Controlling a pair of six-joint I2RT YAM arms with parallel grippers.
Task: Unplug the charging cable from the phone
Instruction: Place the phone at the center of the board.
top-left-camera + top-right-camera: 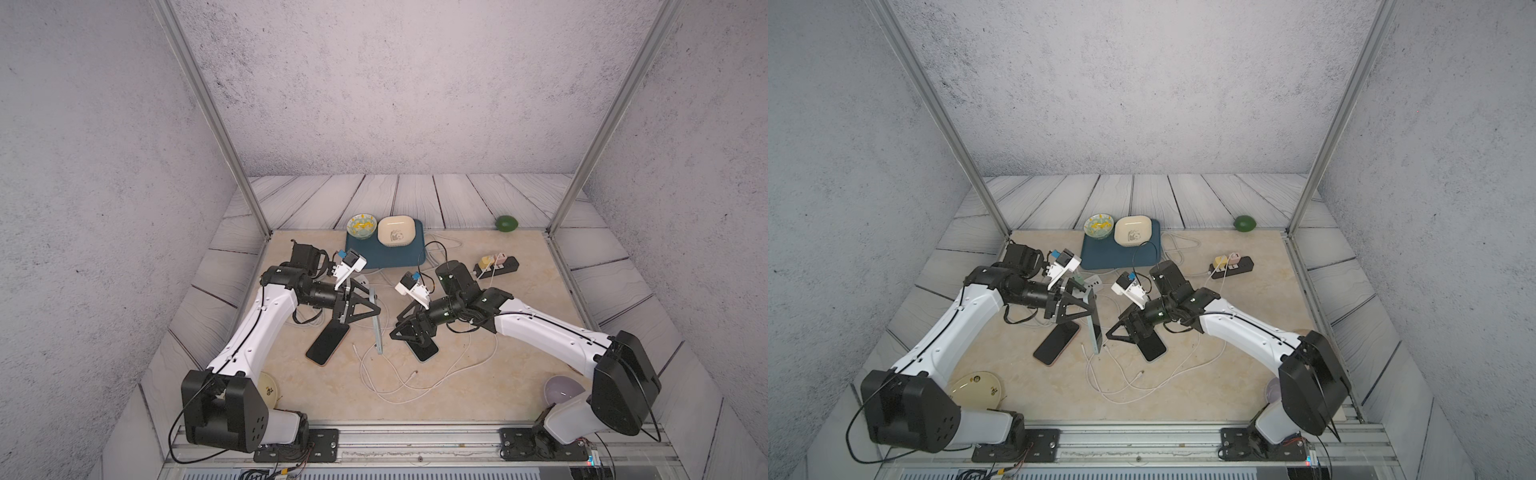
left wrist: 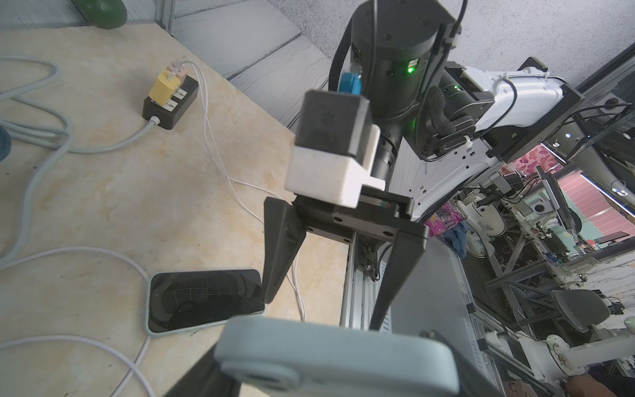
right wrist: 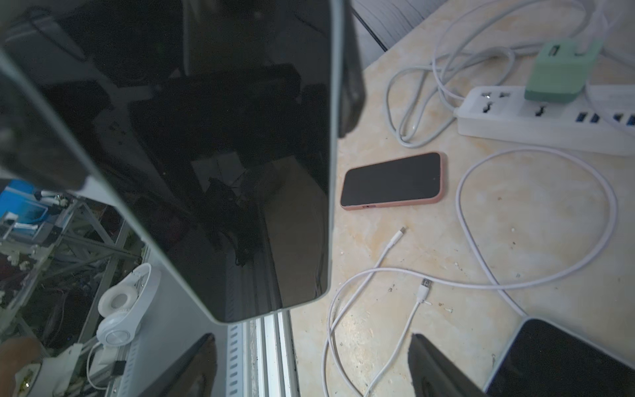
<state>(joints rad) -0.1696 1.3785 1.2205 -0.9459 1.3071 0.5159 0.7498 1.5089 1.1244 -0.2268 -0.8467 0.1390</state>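
White arms point(image 1: 257, 332), black joints point(image 1: 224, 411), black pincers point(image 1: 374, 301).

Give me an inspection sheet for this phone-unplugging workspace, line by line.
Surface: beige marbled tabletop, lightly speckled.
Job's things: grey phone held on edge, no cable seen in it; pink phone and blue phone lying flat.
Clutter: tray with two bowls, green fruit, black power strip, white power strip.
End effectors: left end effector shut on grey phone; right end effector open above blue phone.
Cables: white charging cables looped loose; two plug ends free.
Surroundings: grey walls, aluminium frame posts.
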